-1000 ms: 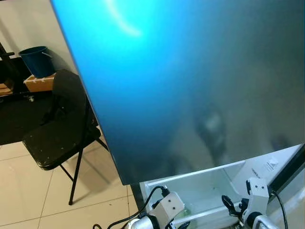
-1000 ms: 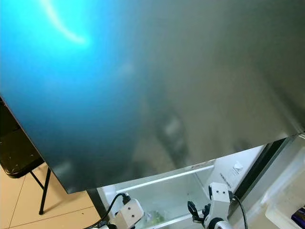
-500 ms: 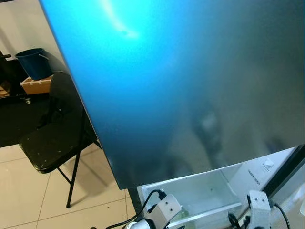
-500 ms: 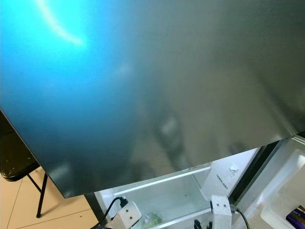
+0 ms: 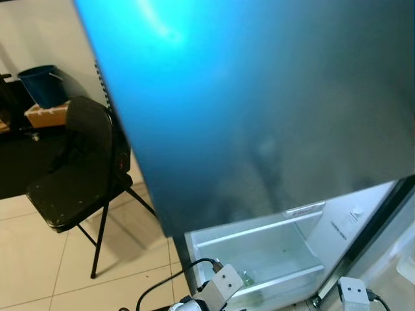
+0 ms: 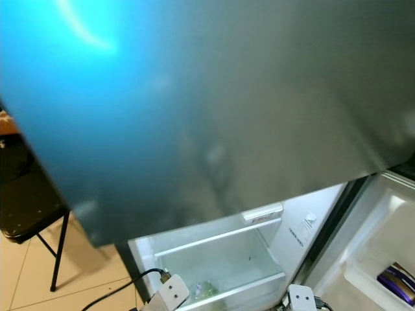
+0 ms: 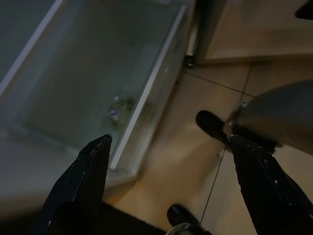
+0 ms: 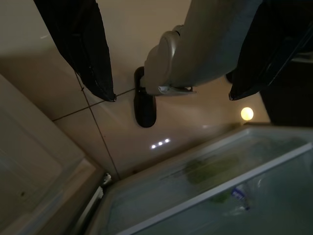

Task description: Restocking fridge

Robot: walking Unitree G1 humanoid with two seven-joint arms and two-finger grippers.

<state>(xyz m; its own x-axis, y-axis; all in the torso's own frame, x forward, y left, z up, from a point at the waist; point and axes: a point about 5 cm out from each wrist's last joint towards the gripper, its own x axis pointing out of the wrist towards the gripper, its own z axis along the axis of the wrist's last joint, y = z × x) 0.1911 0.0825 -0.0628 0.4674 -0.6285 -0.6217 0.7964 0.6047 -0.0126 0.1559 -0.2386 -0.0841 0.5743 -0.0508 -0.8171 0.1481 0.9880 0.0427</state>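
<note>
Open white fridge compartment (image 5: 259, 246) low in the head views, below a wide glossy dark fridge door (image 5: 259, 97) lit blue at its upper left. Inside the compartment, a clear plastic crisper drawer (image 6: 220, 269) with a white front rail, holding something green (image 6: 202, 289), too blurred to identify; seen through the drawer wall in the right wrist view as green leafy matter (image 8: 210, 171). To the right, the inner side of a second open door with a white shelf (image 6: 382, 272) carrying a purple packet (image 6: 397, 282).

Left gripper (image 7: 171, 181) hanging over beige floor tile (image 7: 190, 161) just beside the drawer's front corner, black fingers (image 7: 83, 181) spread wide, nothing between them. Right gripper (image 8: 168, 63) above the tile near the drawer, fingers (image 8: 80, 44) likewise wide apart and empty, with a silver robot limb and a black foot (image 8: 145, 105) visible beyond.

White wrist camera blocks (image 5: 224, 285) at the bottom edge of the head views.

Further left, a black folding chair (image 5: 74, 188) on the tiled floor, then a blue bucket (image 5: 42, 84) on a tan box (image 5: 47, 115).
</note>
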